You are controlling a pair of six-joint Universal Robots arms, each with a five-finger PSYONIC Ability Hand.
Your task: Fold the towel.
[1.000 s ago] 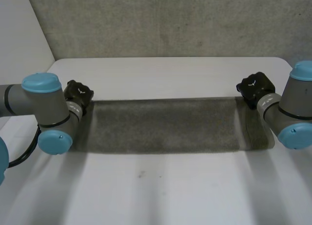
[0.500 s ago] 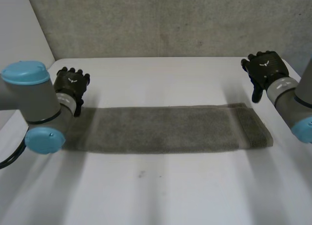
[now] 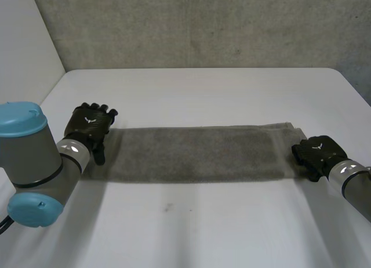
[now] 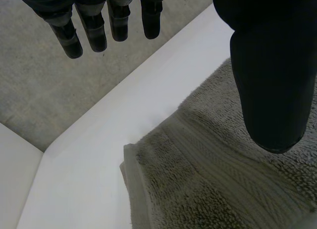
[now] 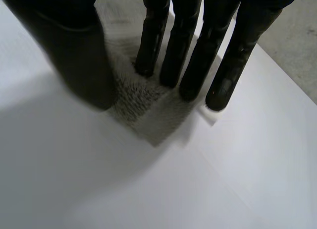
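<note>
White tabletop (image 3: 203, 91) spreads wide beneath a rough grey wall (image 3: 203, 24) at the far side. A grey terry towel (image 3: 197, 155), folded into a long narrow strip, lies flat across the middle of the table and runs from left to right.

The robot's left hand (image 3: 88, 126) sits at the left end of the towel, by its far corner. In the left wrist view its fingers (image 4: 94, 30) are straight and spread, well apart from the thumb (image 4: 272, 65). The thumb hangs over the towel's woven border while the fingers point past the corner toward bare table. Nothing is caught between them, so this hand is released and holds nothing.

The robot's right hand (image 3: 316, 154) is down at the right end of the towel, over its near corner. In the right wrist view its fingers (image 5: 198, 55) reach straight down, with their tips on the cloth and on the table just beside it. The thumb (image 5: 74, 50) stands on the other side of the corner. That corner lies in the gap between thumb and fingers, which are closing on it, so this hand is taking hold of the towel.
</note>
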